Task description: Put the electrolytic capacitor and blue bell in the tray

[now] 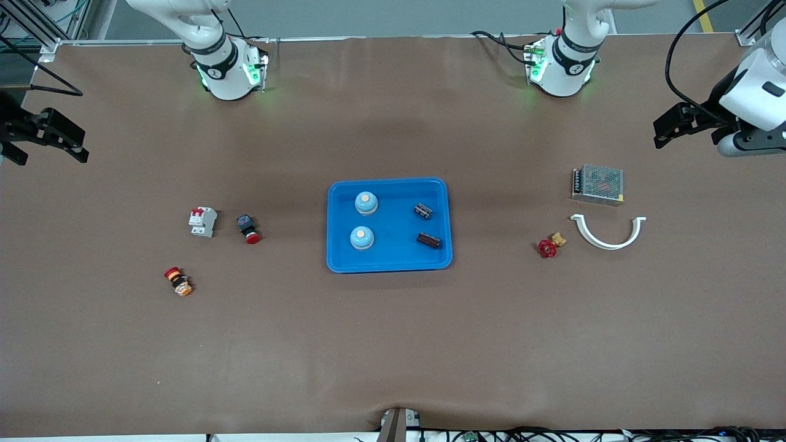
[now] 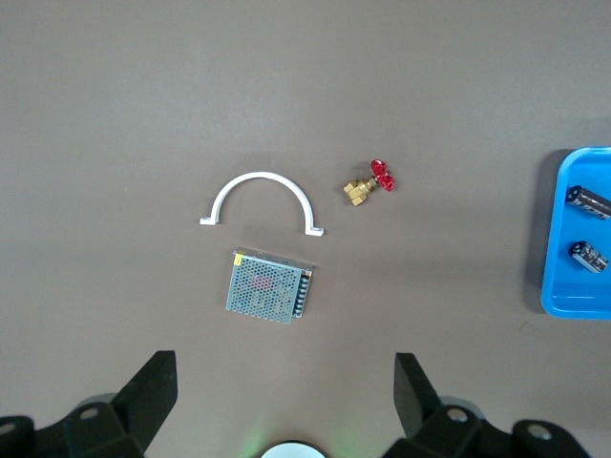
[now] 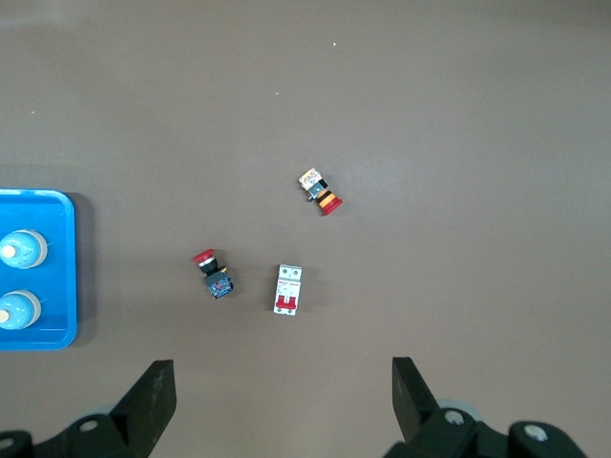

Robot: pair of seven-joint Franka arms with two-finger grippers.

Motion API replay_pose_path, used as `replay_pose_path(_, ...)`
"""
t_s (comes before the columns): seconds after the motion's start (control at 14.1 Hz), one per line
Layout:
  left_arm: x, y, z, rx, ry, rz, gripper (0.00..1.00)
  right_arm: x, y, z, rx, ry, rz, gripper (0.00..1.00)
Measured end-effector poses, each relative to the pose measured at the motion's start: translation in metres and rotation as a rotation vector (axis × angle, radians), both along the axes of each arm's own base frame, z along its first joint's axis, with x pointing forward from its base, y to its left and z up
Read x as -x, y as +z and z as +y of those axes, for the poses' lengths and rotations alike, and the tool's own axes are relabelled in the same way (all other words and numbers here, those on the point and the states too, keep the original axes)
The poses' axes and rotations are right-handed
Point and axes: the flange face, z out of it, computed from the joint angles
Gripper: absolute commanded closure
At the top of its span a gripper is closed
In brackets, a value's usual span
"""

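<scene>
The bright-blue tray (image 1: 393,259) lies in the middle of the table. In it sit two light-blue bells (image 1: 366,203) (image 1: 361,238) toward the right arm's end and two dark electrolytic capacitors (image 1: 422,211) (image 1: 428,240) toward the left arm's end. My left gripper (image 1: 666,130) is open and empty, up over the left arm's end of the table; its wrist view (image 2: 284,382) shows the tray's edge (image 2: 563,258) and both capacitors (image 2: 589,201) (image 2: 590,257). My right gripper (image 1: 70,138) is open and empty over the right arm's end; its wrist view (image 3: 284,382) shows the tray (image 3: 57,286) and both bells (image 3: 21,250) (image 3: 17,309).
Toward the left arm's end lie a metal mesh power supply (image 1: 597,184), a white curved handle (image 1: 608,232) and a red-handled brass valve (image 1: 549,247). Toward the right arm's end lie a white circuit breaker (image 1: 202,221), a red push button (image 1: 248,228) and a red-and-yellow button (image 1: 178,281).
</scene>
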Motion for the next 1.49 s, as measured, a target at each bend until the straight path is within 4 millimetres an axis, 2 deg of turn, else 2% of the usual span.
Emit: replay_pose_path(1.49, 0.0005, 0.0009, 0.0029, 0.0, -0.011, 0.006, 0.0, -0.0016, -0.0033, -0.0001, 0.0, 0.0, 0.008, 0.0)
